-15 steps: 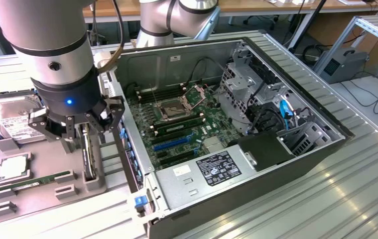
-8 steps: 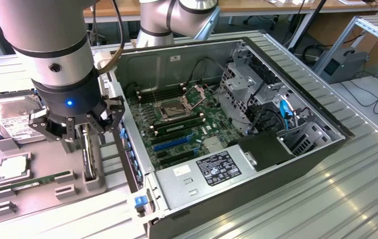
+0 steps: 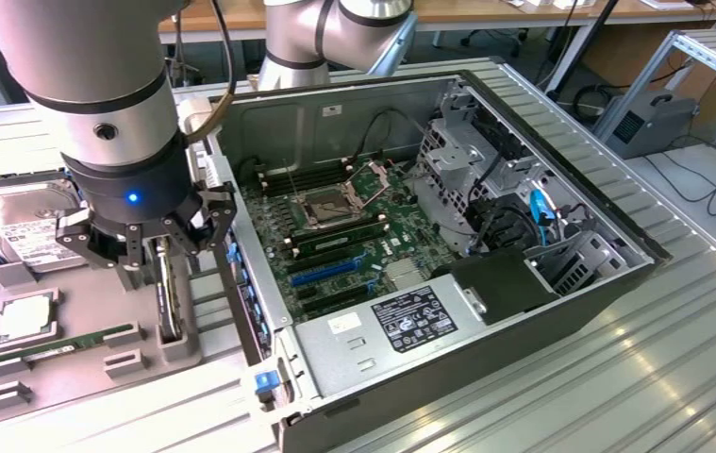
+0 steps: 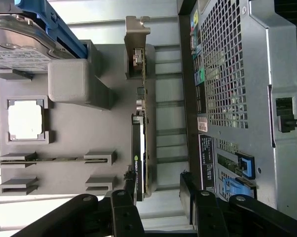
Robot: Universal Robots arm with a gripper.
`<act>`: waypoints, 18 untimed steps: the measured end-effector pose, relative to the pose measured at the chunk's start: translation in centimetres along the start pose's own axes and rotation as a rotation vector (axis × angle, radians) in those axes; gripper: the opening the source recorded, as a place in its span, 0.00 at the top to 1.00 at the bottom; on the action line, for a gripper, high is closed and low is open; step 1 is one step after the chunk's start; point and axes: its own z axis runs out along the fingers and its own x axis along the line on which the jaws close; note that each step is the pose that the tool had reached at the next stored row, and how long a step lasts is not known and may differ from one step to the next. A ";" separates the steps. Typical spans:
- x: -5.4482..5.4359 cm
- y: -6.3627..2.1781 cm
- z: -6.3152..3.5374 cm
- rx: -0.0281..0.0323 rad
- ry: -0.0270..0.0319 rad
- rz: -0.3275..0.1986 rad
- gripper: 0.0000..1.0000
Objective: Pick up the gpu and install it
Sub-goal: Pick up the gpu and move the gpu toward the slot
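Hovers just above the gpu (image 4: 141, 133) with gripper (image 4: 158, 181) fingers spread apart, gripping nothing. Stands on edge in the grey tray (image 3: 81, 283) beside the computer case (image 3: 332, 359), long axis crossways to the closing line, one flat face toward each finger.

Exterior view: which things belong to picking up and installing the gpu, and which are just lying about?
Belong to the job:
gpu, standing on edge
hand, open, its fingers either side of the gpu
computer case, side open

Just lying about:
hard drive
processor
RAM stick
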 end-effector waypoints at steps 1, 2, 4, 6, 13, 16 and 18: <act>0.0 0.00 0.03 0.0000 0.0000 0.000 0.52; 0.0 0.00 0.07 0.0000 -0.0001 0.000 0.52; 0.0 0.00 0.11 0.0000 0.0000 0.000 0.52; 0.0 -0.01 0.17 -0.0001 -0.0001 0.000 0.52; 0.0 -0.02 0.36 0.0000 0.0000 0.000 0.52; 0.0 -0.02 0.45 -0.0001 -0.0001 0.000 0.52; 0.0 -0.02 0.49 0.0000 0.0000 0.000 0.52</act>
